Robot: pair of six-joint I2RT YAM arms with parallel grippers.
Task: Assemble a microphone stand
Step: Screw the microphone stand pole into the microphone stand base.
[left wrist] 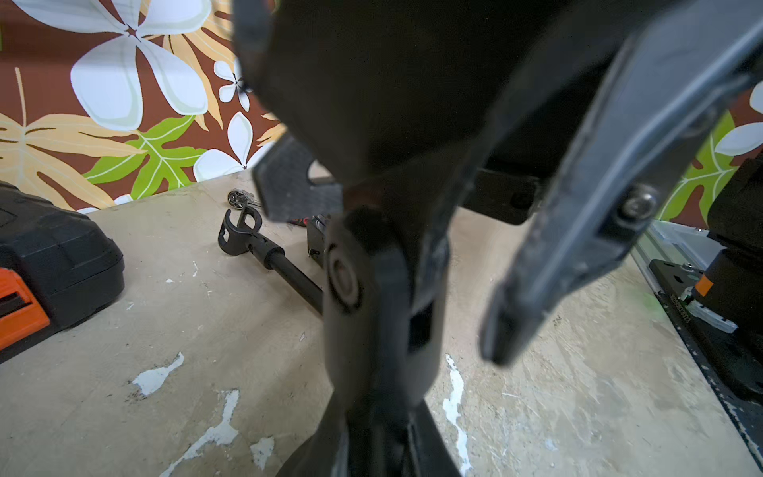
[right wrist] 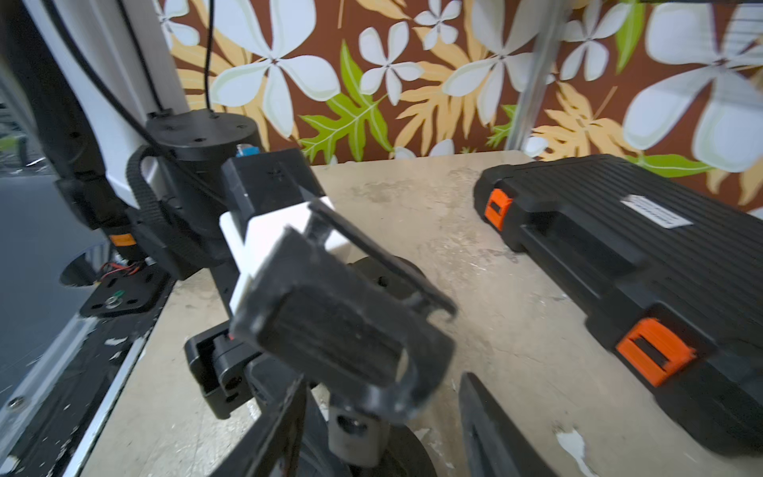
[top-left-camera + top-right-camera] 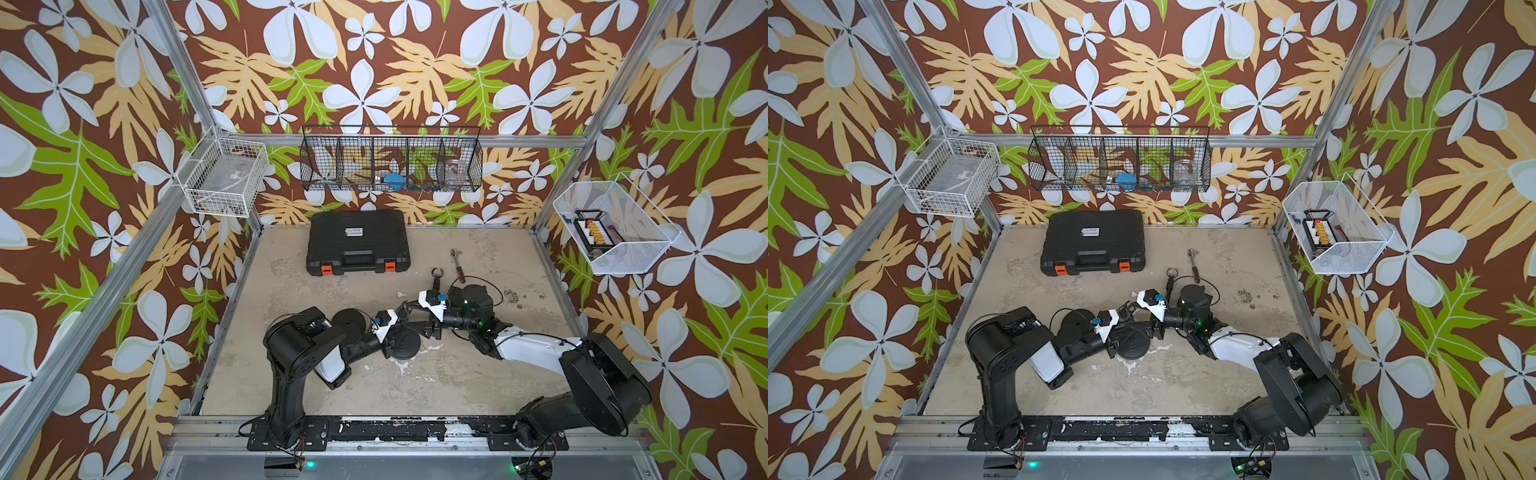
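Shows left tool (image 3: 404, 328) pinching stand post (image 1: 371, 297) upright over round base (image 3: 405, 344) mid counter (image 3: 332, 374), likely steadying it, right tool (image 2: 386, 396) spread astride, clip rod (image 1: 289, 272) lying beyond, near end hidden.

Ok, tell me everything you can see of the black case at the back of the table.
The black case lies flat on the table, near the back wall, lid shut. It looks like ribbed plastic, with a white label on the lid, and a recessed handle and two orange latches on its front edge. Nothing touches it or rests on it.
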